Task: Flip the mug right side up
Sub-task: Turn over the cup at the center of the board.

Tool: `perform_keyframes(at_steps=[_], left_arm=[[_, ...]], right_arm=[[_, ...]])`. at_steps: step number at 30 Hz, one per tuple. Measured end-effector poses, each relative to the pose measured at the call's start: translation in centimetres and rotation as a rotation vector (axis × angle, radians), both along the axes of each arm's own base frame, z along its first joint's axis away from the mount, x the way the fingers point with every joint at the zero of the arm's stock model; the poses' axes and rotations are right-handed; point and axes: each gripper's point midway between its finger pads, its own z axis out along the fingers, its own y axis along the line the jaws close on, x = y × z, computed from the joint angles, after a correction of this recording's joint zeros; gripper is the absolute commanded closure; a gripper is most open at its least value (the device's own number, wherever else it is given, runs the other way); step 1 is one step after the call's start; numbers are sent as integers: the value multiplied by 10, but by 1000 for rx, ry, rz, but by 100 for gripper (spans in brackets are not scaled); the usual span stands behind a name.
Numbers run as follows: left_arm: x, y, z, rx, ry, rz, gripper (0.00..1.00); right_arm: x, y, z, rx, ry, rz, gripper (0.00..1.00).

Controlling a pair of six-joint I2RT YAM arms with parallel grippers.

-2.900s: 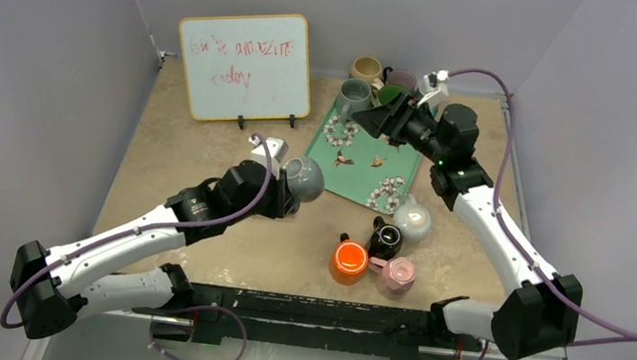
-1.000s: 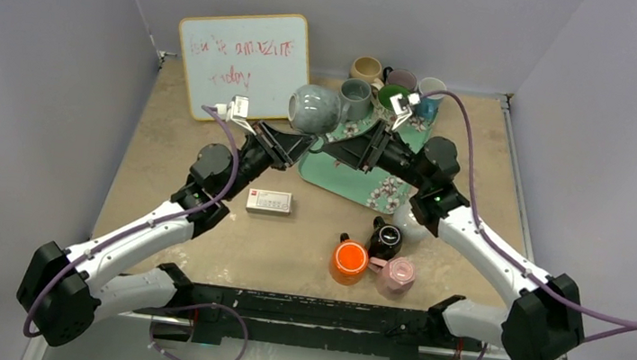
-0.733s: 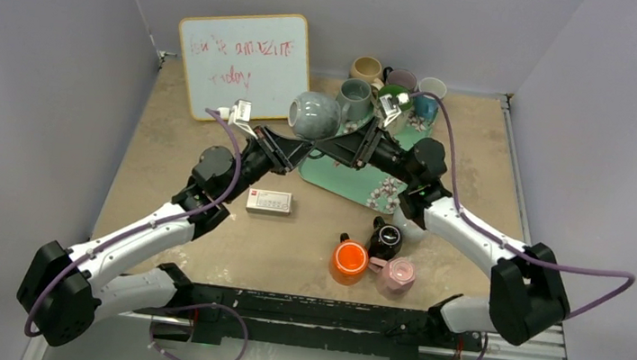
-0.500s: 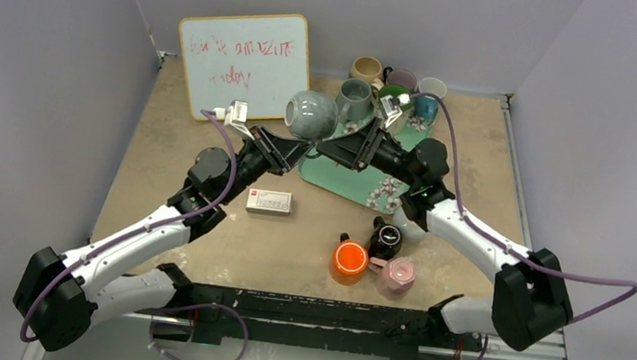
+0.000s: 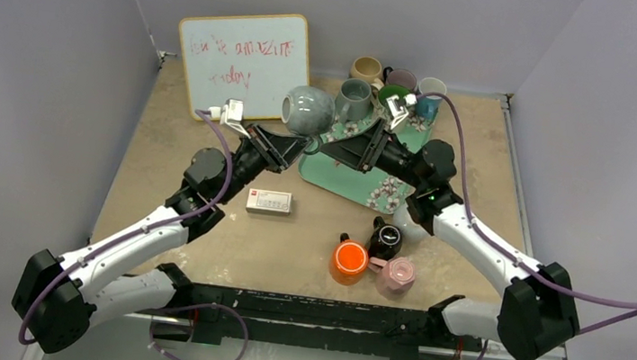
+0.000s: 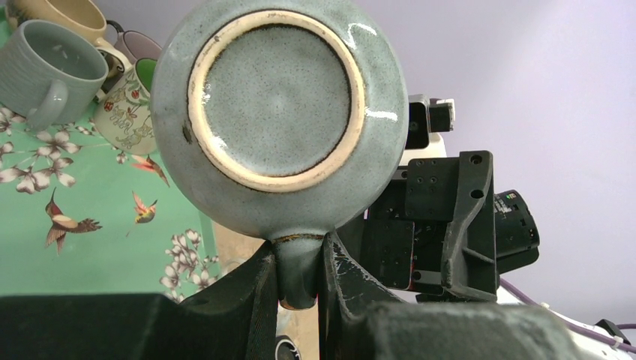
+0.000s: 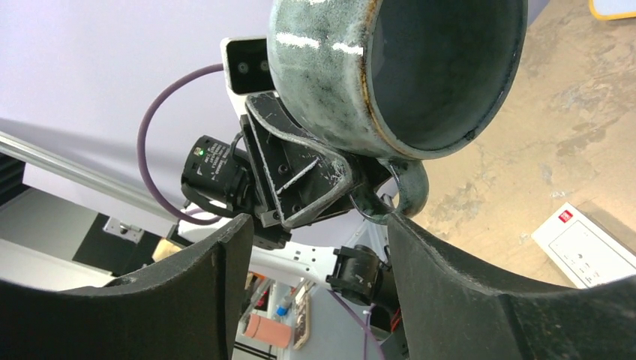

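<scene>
**Q:** While the left gripper (image 6: 298, 279) pinches the handle of the grey mug (image 5: 307, 109), held aloft on its side toward the table's 12 o'clock, what threatens?

**A:** The mug could swivel in that narrow pinch. The wide-spread, empty right gripper (image 7: 316, 223) at its 3 o'clock could also knock it onto the tray (image 5: 358, 184). Compared with 2.9 s before, the mug is higher and farther back, and the right gripper is drawn in.

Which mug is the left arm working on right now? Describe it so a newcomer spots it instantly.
Find the white whiteboard at the back of the table. Just right of it, a round grey-green glazed mug hangs in the air, its handle pinched by the left gripper. Every other mug rests on the table or the green floral tray.
</scene>
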Motion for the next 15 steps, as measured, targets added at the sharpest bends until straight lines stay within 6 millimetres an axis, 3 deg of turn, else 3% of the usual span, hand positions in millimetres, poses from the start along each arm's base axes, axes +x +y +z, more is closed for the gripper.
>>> perform_keyframes(at_steps=[8, 15], left_arm=[[2, 1, 4, -15, -9, 10, 100], [-2, -1, 14, -61, -17, -12, 100]], right_arm=[[3, 1, -3, -4, 12, -2, 37], [12, 6, -12, 5, 26, 2, 55]])
